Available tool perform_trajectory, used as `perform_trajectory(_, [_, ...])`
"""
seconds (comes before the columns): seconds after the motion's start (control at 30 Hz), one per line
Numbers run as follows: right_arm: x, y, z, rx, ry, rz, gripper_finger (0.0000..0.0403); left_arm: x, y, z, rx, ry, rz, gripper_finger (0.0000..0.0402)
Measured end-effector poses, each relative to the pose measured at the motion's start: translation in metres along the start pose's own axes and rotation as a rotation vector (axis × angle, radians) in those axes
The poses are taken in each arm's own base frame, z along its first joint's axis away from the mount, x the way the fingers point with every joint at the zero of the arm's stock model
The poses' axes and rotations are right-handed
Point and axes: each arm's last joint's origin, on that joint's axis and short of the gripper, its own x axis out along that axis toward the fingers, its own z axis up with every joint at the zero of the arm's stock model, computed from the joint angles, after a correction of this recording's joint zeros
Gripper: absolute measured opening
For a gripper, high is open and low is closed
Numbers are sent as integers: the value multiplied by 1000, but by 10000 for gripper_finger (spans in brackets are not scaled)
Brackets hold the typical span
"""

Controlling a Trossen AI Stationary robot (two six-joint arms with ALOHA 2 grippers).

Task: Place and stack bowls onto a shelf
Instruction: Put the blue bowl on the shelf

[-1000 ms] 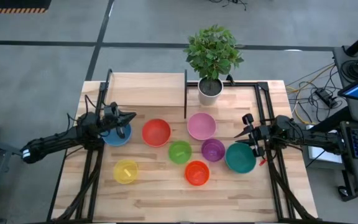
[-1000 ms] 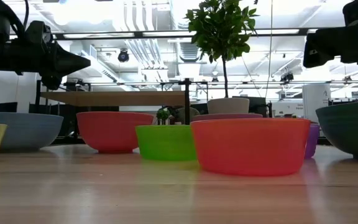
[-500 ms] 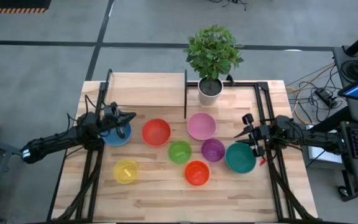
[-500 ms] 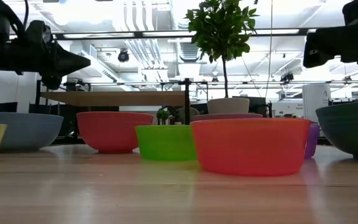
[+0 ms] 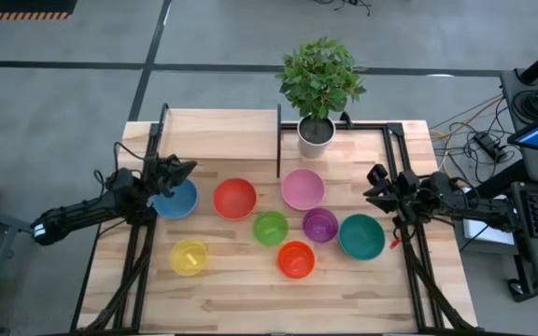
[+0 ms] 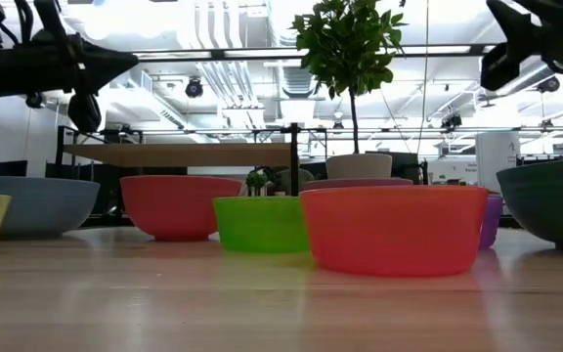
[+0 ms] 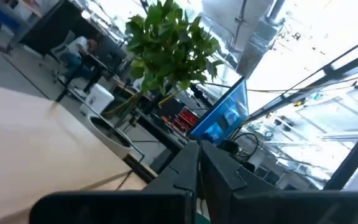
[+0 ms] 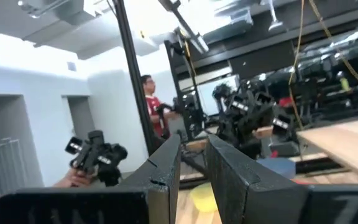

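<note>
Eight bowls stand on their bases on the table: blue (image 5: pixel 177 199), red (image 5: pixel 234 199), pink (image 5: pixel 303 189), green (image 5: pixel 270 228), purple (image 5: pixel 320 225), teal (image 5: pixel 361 235), orange (image 5: pixel 296 259), yellow (image 5: pixel 189 257). The pale wood shelf (image 5: pixel 218 135) with its black divider (image 5: pixel 278 140) is at the far edge. My left gripper (image 5: pixel 185 169) hangs above the blue bowl's far rim, shut and holding nothing; in its wrist view (image 7: pixel 199 180) the fingers meet. My right gripper (image 5: pixel 375 184) hovers beyond the teal bowl's far right, tipped upward, with a narrow gap (image 8: pixel 193 174) between its fingers.
A white pot with a leafy plant (image 5: pixel 316 133) stands at the far edge, just right of the divider. Black frame rails (image 5: pixel 404 177) run along both table sides under the arms. Bare wood (image 5: pixel 250 299) lies along the near edge. A person (image 8: pixel 149 99) shows in the room beyond.
Both grippers have risen and tipped upward. The left one has barely shifted sideways, still above the blue bowl's far rim. The right one has barely shifted sideways, still beside the teal bowl. No bowl has moved.
</note>
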Motion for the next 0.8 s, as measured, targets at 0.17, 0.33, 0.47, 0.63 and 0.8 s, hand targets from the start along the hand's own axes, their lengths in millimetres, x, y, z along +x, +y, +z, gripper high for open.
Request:
perform_trajectory(0.17, [4,3,12,-64,-15,5,68,0,0,2,-25,-51,31,0])
perform_trajectory(0.33, [13,4,27,-63,12,-51,68,-2,-14,15,-82,-129,-187,0])
perform_trajectory(0.47, [25,3,37,-38,122,-110,68,-1,-30,31,-105,-117,-308,0])
perform_trajectory(0.63, [43,-3,43,10,258,-159,68,12,-46,50,-98,38,-176,0])
perform_trajectory(0.8, [61,-13,37,24,361,-204,68,20,-53,58,-107,458,226,0])
